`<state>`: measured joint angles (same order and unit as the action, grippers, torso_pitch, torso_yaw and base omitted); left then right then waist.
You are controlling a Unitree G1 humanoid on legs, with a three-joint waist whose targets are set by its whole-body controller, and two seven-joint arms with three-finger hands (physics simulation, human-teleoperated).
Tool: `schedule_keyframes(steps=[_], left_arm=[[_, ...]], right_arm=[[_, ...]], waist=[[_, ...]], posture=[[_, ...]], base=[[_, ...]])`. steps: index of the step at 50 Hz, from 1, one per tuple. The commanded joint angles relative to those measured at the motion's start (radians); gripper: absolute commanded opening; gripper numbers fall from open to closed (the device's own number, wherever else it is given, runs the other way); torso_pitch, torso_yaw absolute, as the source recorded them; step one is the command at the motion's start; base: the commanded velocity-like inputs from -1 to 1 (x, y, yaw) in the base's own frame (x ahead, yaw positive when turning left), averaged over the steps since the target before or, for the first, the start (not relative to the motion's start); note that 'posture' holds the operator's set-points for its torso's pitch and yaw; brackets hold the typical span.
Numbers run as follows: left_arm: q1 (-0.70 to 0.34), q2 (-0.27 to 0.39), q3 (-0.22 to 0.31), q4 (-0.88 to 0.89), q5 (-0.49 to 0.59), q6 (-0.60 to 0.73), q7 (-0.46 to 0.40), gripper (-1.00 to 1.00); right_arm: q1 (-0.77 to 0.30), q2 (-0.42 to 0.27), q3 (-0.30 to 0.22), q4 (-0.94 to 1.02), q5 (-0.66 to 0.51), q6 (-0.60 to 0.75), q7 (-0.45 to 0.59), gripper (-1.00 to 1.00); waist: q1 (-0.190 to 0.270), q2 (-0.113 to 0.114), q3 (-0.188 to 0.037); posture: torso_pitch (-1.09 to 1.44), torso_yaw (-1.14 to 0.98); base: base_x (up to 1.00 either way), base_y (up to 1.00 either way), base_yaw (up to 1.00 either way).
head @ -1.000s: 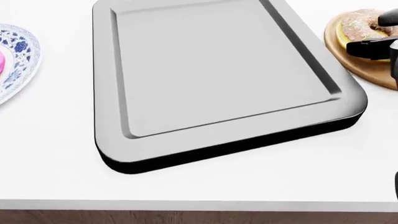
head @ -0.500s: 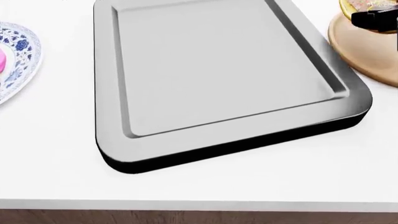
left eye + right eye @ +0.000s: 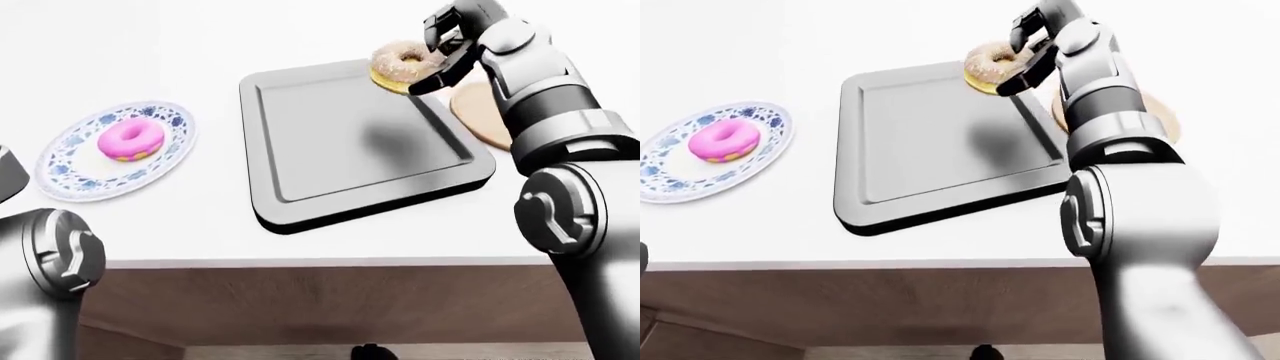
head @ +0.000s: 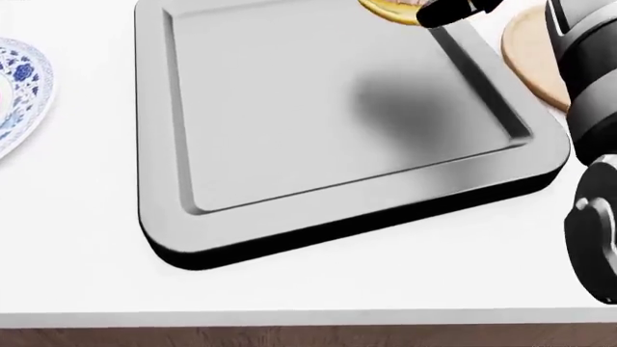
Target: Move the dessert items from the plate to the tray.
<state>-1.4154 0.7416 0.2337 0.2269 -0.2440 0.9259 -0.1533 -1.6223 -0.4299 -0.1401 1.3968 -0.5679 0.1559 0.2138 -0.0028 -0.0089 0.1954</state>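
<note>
Left-eye view took in the whole counter, which the head view did not: two doughnuts, two plates and one tray. The right hand held the sugared doughnut in the air above the upper right corner of the grey tray, its dark fingers closed on the ring's right side. The ring was tilted, its hole turned up and toward the view's left, its yellow underside showing at the lower edge. A soft shadow lay on the tray floor below it. The bare tan plate sat just beside the tray's right rim. Well apart on the left, the pink doughnut lay flat on the blue-patterned plate.

The head view showed mostly the tray, with only the lower edge of the sugared doughnut at the top. The left hand showed in no view; only that arm's shoulder did.
</note>
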Motion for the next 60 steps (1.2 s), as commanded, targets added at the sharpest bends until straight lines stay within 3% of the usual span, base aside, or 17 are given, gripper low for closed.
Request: schedule_keyframes(steps=[1, 9, 25, 26, 27, 29, 41, 47, 48, 50, 55, 57, 60], left_arm=[[-0.039, 0.013, 0.009, -0.022, 0.000, -0.030, 0.003, 1.00], [-0.021, 0.024, 0.019, -0.040, -0.008, -0.024, 0.003, 1.00], [-0.001, 0.047, 0.030, -0.076, -0.039, 0.000, 0.018, 1.00], [-0.004, 0.050, 0.032, -0.074, -0.040, 0.000, 0.019, 1.00], [-0.004, 0.051, 0.032, -0.076, -0.043, 0.002, 0.019, 1.00], [0.003, 0.054, 0.033, -0.082, -0.047, 0.004, 0.020, 1.00], [-0.031, 0.056, 0.014, -0.023, -0.036, -0.029, 0.016, 1.00], [-0.089, 0.052, -0.019, 0.091, 0.008, -0.098, -0.018, 1.00], [-0.108, 0.053, -0.029, 0.128, 0.024, -0.118, -0.027, 1.00], [-0.146, 0.046, -0.046, 0.238, 0.060, -0.190, -0.049, 1.00], [-0.281, 0.005, -0.092, 0.617, 0.182, -0.440, -0.095, 1.00], [-0.328, -0.012, -0.099, 0.744, 0.226, -0.521, -0.091, 1.00], [-0.368, -0.036, -0.094, 0.900, 0.268, -0.599, -0.075, 1.00]], right_arm=[[-0.044, 0.001, 0.001, -0.042, -0.015, -0.040, 0.054, -1.00], [-0.038, 0.057, 0.009, -0.043, -0.046, -0.068, 0.171, -1.00], [-0.032, 0.080, 0.002, -0.046, -0.056, -0.011, 0.205, -0.95], [-0.034, 0.080, 0.000, -0.046, -0.054, -0.001, 0.206, -0.61], [-0.033, 0.079, 0.001, -0.046, -0.055, -0.002, 0.205, -0.44], [-0.031, 0.079, 0.003, -0.046, -0.056, -0.003, 0.210, 1.00], [-0.046, 0.059, 0.003, -0.048, -0.057, 0.014, 0.224, 1.00], [-0.085, 0.038, -0.028, -0.059, -0.011, 0.021, 0.186, 1.00], [-0.096, 0.028, -0.036, -0.065, 0.000, 0.030, 0.154, 1.00], [-0.129, 0.009, -0.104, -0.076, 0.089, 0.053, 0.113, 1.00], [-0.214, -0.045, -0.145, -0.104, 0.217, 0.095, 0.051, 1.00], [-0.223, -0.055, -0.109, -0.109, 0.220, 0.108, 0.066, 1.00], [-0.256, -0.074, -0.106, -0.135, 0.270, 0.133, 0.072, 1.00]], waist=[[-0.001, 0.004, -0.040], [-0.008, 0.015, -0.041], [-0.015, 0.026, -0.042], [-0.015, 0.027, -0.041], [-0.015, 0.028, -0.041], [-0.016, 0.029, -0.041], [-0.017, 0.031, -0.043], [-0.015, 0.030, -0.043], [-0.014, 0.029, -0.043], [-0.011, 0.028, -0.042], [0.000, 0.020, -0.040], [0.002, 0.016, -0.040], [0.001, 0.009, -0.043]], posture=[[0.19, 0.00], [0.19, 0.00], [0.19, 0.00], [0.19, 0.00], [0.19, 0.00], [0.19, 0.00], [0.19, 0.00], [0.19, 0.00], [0.19, 0.00], [0.19, 0.00], [0.19, 0.00], [0.19, 0.00], [0.19, 0.00]], base=[[0.00, 0.00, 0.00], [0.00, 0.00, 0.00], [0.00, 0.00, 0.00], [0.00, 0.00, 0.00], [0.00, 0.00, 0.00], [0.00, 0.00, 0.00], [0.00, 0.00, 0.00], [0.00, 0.00, 0.00], [0.00, 0.00, 0.00], [0.00, 0.00, 0.00], [0.00, 0.00, 0.00], [0.00, 0.00, 0.00], [0.00, 0.00, 0.00]])
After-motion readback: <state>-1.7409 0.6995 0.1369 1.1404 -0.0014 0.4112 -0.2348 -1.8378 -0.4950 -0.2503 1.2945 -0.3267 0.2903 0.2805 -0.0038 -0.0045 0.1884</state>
